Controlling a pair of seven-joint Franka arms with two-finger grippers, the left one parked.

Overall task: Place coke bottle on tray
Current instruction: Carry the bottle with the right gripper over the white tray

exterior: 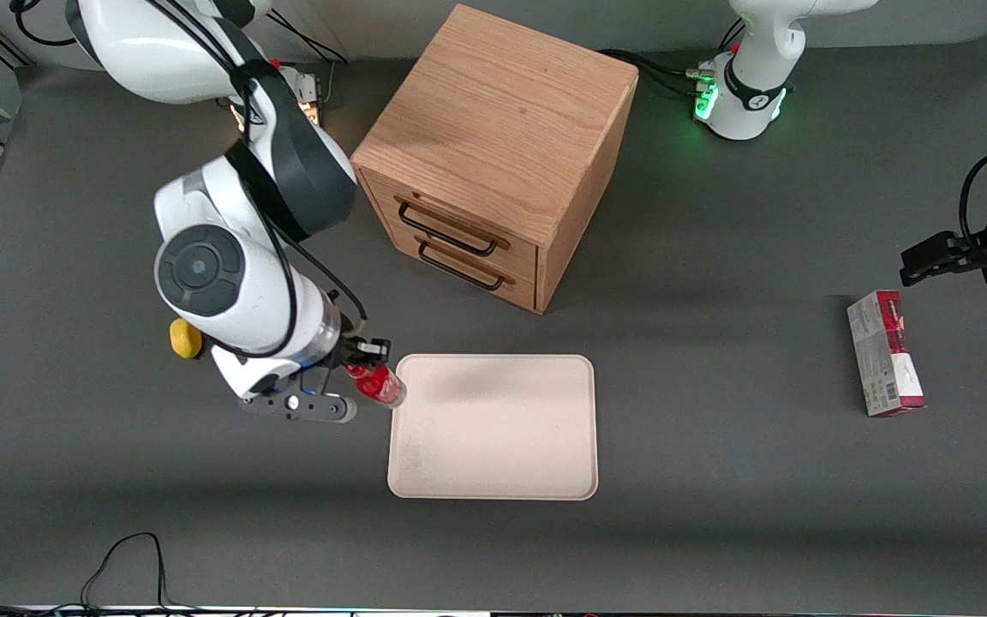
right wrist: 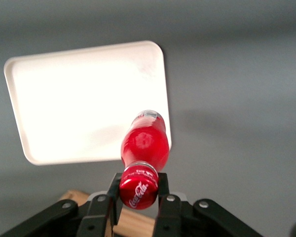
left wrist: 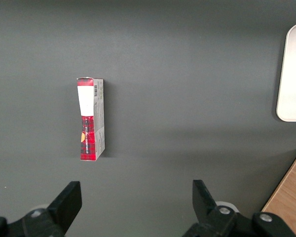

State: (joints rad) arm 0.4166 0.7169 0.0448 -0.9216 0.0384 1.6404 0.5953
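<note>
My right gripper (exterior: 362, 367) is shut on the red cap of the coke bottle (exterior: 377, 384) and holds it in the air, tilted. The bottle hangs over the corner of the cream tray (exterior: 493, 463) that lies toward the working arm's end and nearest the drawer cabinet. In the right wrist view the fingers (right wrist: 163, 190) clamp the cap from both sides, and the red bottle (right wrist: 144, 143) hangs over the tray's rim (right wrist: 15, 103). The tray has nothing on it.
A wooden drawer cabinet (exterior: 493, 154) stands farther from the front camera than the tray. A yellow object (exterior: 185, 338) lies beside my arm. A red-and-grey carton (exterior: 885, 353) lies toward the parked arm's end, also in the left wrist view (left wrist: 91, 119).
</note>
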